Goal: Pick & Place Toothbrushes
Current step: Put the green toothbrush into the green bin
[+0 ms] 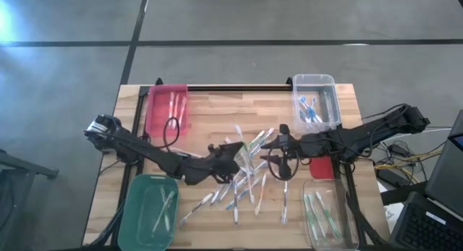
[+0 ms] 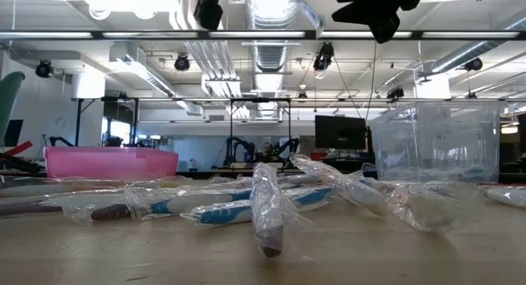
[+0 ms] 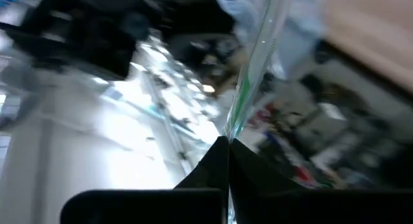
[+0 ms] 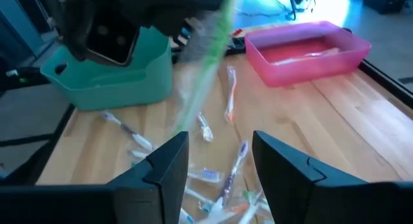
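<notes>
Several wrapped toothbrushes [image 1: 249,175] lie in a loose pile mid-table, also seen in the low view as a pile [image 2: 246,199]. My left gripper [image 1: 233,158] hovers over the pile's left side, shut [image 3: 228,145] on a green toothbrush [image 3: 248,82] in a clear wrapper. My right gripper [image 1: 271,146] faces it from the right, open [image 4: 219,156]. The green toothbrush [image 4: 206,69] slants down in front of it, its lower end close to one finger [image 4: 173,161]. I cannot tell whether they touch. My left gripper pinches one end of the green toothbrush [image 3: 232,127] between its two shut fingertips. The brush, in its clear wrapper, sticks out past the fingers, roughly in line with them. It is lifted clear of the table and the pile, slanting toward my right gripper.
A pink bin [image 1: 168,106] stands at the far left and a clear bin [image 1: 316,99] with blue brushes at the far right. A green bin [image 1: 148,211] sits at the near left, a clear bin [image 1: 329,215] with green brushes at the near right. A red thing [image 1: 322,168] lies under my right arm.
</notes>
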Robot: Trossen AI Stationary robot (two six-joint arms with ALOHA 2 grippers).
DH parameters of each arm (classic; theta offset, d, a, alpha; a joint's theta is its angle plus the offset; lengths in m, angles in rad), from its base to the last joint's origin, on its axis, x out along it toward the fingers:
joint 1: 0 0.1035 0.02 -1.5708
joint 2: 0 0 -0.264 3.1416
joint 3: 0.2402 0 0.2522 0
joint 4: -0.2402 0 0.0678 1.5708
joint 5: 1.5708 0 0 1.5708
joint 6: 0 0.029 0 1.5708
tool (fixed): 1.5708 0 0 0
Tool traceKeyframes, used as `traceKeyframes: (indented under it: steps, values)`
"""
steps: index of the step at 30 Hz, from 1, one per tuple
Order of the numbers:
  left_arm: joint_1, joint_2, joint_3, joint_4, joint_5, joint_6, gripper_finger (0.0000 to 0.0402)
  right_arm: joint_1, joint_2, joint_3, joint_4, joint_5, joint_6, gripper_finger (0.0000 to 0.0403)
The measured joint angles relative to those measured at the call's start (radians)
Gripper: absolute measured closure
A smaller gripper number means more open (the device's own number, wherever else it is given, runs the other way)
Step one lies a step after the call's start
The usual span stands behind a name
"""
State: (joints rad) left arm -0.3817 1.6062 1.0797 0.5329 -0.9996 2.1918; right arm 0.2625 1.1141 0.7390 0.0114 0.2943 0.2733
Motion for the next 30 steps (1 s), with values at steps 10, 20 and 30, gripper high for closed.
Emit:
traceKeyframes:
  steps: [10,20,30]
  values:
    - [0.001,0.0,-0.046,0.164,0.15,0.096,0.0401,0.0,0.0,-0.062,0.145,-0.009,-0.016,0.0218]
    - [0.005,0.0,-0.046,0.167,0.16,0.142,0.0401,-0.001,0.0,-0.062,0.256,-0.143,0.012,0.0196]
    - [0.006,0.0,-0.038,0.2,0.23,0.164,0.0401,-0.002,0.002,-0.062,0.26,-0.138,0.026,0.018]
